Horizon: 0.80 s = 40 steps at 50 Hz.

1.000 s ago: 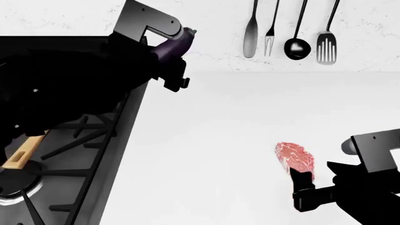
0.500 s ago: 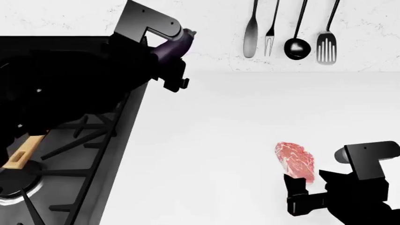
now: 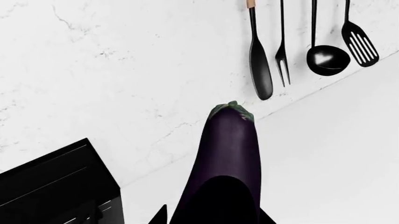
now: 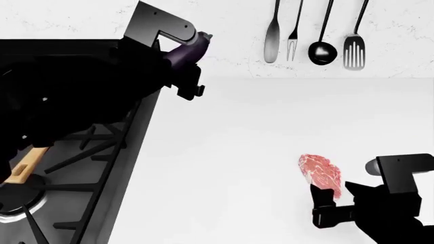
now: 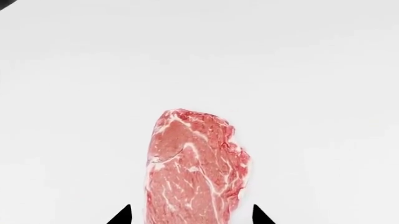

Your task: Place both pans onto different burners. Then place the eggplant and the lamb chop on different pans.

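Note:
My left gripper (image 4: 186, 55) is shut on the dark-purple eggplant (image 4: 190, 47), held in the air over the stove's back right corner by the wall. In the left wrist view the eggplant (image 3: 229, 147) sticks out past the gripper (image 3: 212, 219), stem end away. The pink marbled lamb chop (image 4: 320, 172) lies flat on the white counter at the front right. My right gripper (image 4: 332, 197) is open, its tips either side of the chop's near end (image 5: 193, 168). One pan shows only as a wooden handle (image 4: 24, 165); my left arm hides the pans' bodies. A burner (image 4: 16, 207) shows at the lower left.
The black gas stove (image 4: 101, 152) with cast-iron grates fills the left. A spoon, fork, ladle (image 4: 322, 51) and slotted turner hang on the marble wall at the back. White counter (image 4: 257, 127) lies between stove and chop.
My right gripper has dropped lower and drawn slightly left at the chop's near end. The left arm and eggplant have barely moved.

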### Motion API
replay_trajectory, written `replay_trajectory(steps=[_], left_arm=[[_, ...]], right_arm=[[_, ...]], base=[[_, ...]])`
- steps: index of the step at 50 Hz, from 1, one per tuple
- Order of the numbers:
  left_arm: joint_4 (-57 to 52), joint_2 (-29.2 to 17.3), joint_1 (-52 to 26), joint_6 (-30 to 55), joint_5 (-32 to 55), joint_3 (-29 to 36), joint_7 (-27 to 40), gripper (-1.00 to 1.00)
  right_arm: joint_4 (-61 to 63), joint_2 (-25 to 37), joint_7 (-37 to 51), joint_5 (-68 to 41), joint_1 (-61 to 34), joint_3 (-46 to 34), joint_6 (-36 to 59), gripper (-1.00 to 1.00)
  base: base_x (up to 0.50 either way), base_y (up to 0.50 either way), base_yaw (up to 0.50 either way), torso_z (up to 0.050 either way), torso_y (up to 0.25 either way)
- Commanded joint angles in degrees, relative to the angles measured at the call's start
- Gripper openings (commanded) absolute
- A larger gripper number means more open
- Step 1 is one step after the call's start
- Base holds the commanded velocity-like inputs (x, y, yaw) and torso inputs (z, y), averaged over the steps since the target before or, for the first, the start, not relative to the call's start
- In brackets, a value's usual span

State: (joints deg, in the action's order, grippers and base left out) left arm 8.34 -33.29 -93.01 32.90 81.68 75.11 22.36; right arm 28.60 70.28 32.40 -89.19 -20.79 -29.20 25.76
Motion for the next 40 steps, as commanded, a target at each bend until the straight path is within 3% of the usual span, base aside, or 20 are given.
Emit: replay_trajectory(steps=[1,12,13,28,40], left_arm=[[0.20,-0.11,0.26,-0.59,0.04,-0.39,0.30,-1.00],[0.15,-0.34,0.55,-0.94,-0.01,-0.69,0.35,-1.00],[0.14,-0.37,0.58,-0.99,0.00,-0.74,0.36,-1.00],[-0.54,-1.01,0.77,-1.11,0.15,-1.17,0.74,-1.00],[-3.20,-2.42,0.56,-0.99,0.97,-2.01,2.38,-1.00]], right_arm=[[-2.47,-1.94,-0.08,0.49,2.20,-2.09,0.51,1.00],[-2.57,-2.72,0.16,1.39,1.74,-2.95,1.92,1.00],[-2.58,-2.75,0.31,1.64,1.68,-3.09,2.15,-1.00],[-1.15,-1.88,1.74,4.66,2.20,-2.71,1.15,-1.00],[5.10,2.76,4.14,5.77,3.93,3.13,-7.51,-1.00]], base=[[0.00,0.00,0.00,0.000,0.000],[0.00,0.00,0.00,0.000,0.000],[0.01,0.00,0.00,0.000,0.000],[0.00,0.00,0.00,0.000,0.000],[0.00,0.00,0.00,0.000,0.000]])
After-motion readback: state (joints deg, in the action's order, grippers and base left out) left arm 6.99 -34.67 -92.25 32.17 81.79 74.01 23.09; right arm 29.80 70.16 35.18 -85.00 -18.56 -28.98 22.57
